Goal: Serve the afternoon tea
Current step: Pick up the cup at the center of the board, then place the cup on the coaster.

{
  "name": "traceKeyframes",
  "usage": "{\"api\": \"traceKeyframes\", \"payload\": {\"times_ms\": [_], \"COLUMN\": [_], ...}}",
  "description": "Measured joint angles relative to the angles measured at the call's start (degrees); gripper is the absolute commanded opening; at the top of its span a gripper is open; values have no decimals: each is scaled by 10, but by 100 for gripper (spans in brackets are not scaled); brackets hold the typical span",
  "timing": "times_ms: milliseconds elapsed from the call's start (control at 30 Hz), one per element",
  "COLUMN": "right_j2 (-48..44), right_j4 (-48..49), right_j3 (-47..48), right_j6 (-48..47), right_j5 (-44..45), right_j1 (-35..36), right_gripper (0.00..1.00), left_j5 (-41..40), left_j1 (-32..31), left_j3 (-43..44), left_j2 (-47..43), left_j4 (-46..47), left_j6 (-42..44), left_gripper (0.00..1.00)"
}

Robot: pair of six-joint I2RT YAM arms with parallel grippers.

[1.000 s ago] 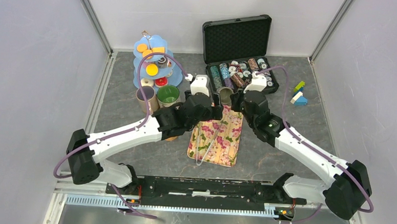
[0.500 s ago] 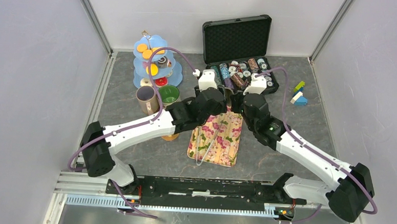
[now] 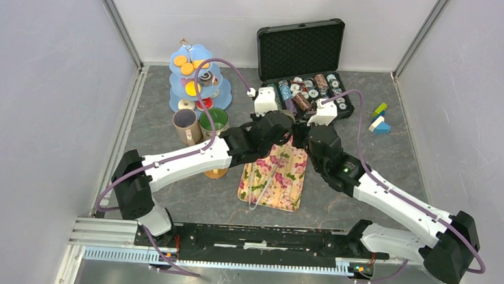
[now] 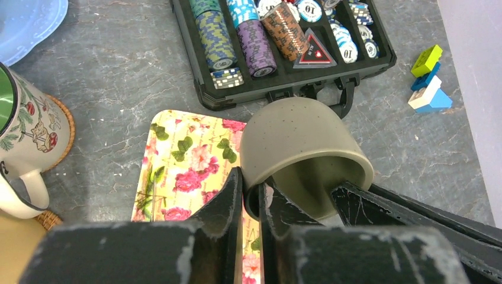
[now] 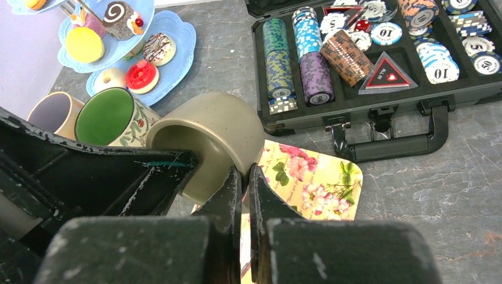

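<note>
The grey marbled desk (image 3: 377,181) spreads under both my arms. At its far edge stands the open black hard case (image 3: 300,47), its tray filled with rows of striped poker chips (image 4: 256,47). Left of the case is the pale blue three-tier stand (image 5: 180,32), and nearer me lies the rectangular tray with a pink flower print (image 3: 290,176). Over that tray's far end, just in front of the case's handle, is the olive-grey speckled ceramic mug (image 4: 296,136), tipped on its side with its mouth turned back toward me; it is held up clear of the tray. My left fingers (image 4: 237,189) are clenched on its rim, the wall pinched between them. My right fingers (image 5: 234,183) are clamped on the same rim from the other side. The flower-painted mug with a green lining (image 5: 109,115) stands on a round woven coaster (image 4: 65,124), close beside a mug with a lilac inside (image 5: 50,112). The tiers hold a yellow round biscuit (image 5: 84,44), a swirl cake (image 5: 121,13) and a red donut (image 5: 141,76). Small coloured building blocks (image 4: 429,83) lie right of the case.
</note>
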Motion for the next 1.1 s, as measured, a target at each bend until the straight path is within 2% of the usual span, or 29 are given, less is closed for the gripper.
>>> {"api": "traceKeyframes", "payload": {"times_ms": [67,100,233,300,400,567,667,800,900,1100], "right_j2": [-5,-7,-20,-31,-59,-138,-197,-259,-268,-252], "right_j4": [1,1,3,9,15,15,18,43,50,47], "right_j3": [-5,-7,-17,-17,-17,-17,-19,-47,-59,-66], "right_j6": [0,-1,-9,-22,-55,-136,-177,-206,-216,-224], "right_j5": [0,0,-3,-3,-2,-8,-7,2,7,5], "right_j1": [4,5,9,9,9,9,9,9,9,9], "right_gripper": [1,5,54,69,80,80,80,80,80,80], "left_j5": [-2,-3,-4,-2,1,24,68,140,156,203], "left_j1": [-1,-1,-4,-4,-4,2,31,143,231,385], "left_j3": [0,1,1,1,1,4,29,47,43,-38], "left_j2": [0,0,0,-1,-6,-55,-108,-195,-254,-329], "left_j4": [-6,-10,-16,-35,-61,-136,-228,-345,-425,-497], "left_j6": [-2,-4,-9,-8,-6,7,7,0,-1,5], "left_gripper": [3,2,2,2,2,2,2,2,2,2]}}
